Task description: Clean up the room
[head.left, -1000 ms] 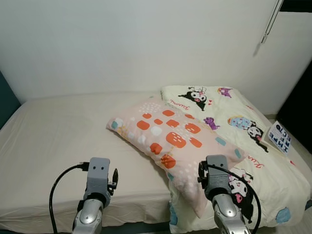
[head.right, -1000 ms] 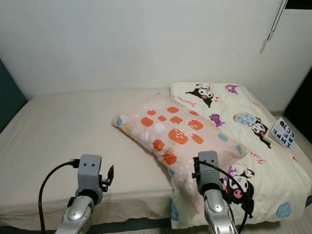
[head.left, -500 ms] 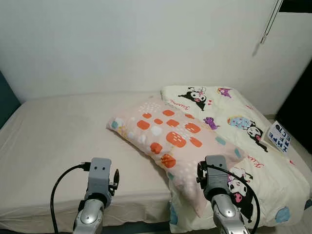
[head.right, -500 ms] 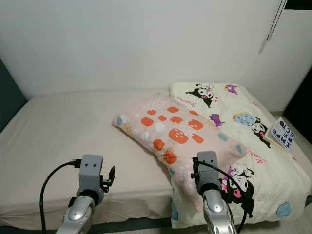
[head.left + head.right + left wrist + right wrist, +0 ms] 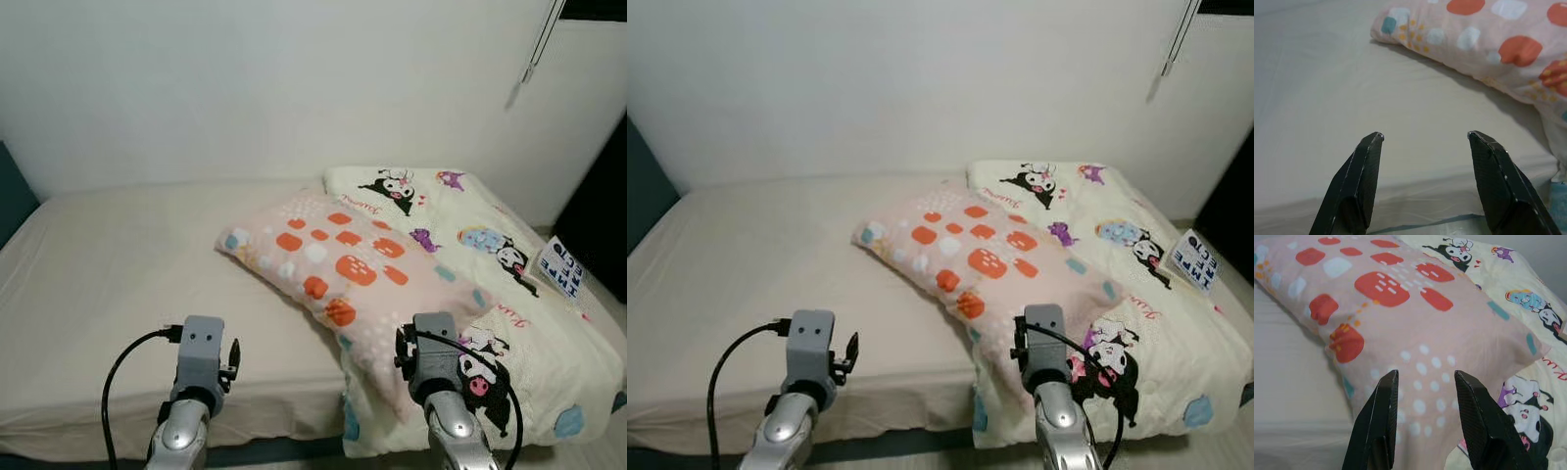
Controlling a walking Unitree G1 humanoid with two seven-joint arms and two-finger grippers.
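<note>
- Pink pillow [image 5: 353, 279] with orange and white patches lies slantwise near the middle of the bed [image 5: 118, 284]; its near corner hangs over the front edge.
- Its right half rests on a cream cartoon-print quilt [image 5: 509, 294], spread from 12 to 4 o'clock of the pillow.
- Bare beige sheet [image 5: 754, 255] at 9 o'clock of the pillow.
- Small printed card [image 5: 565, 266] at 3 o'clock, at the quilt's right edge.
- Right gripper [image 5: 1425, 382]: fingers parted narrowly, holding nothing, aimed at the pillow's overhanging end from just before it.
- Left gripper [image 5: 1425, 139]: fingers spread wide, holding nothing, over the front of the sheet, pillow at its 1 o'clock.
</note>
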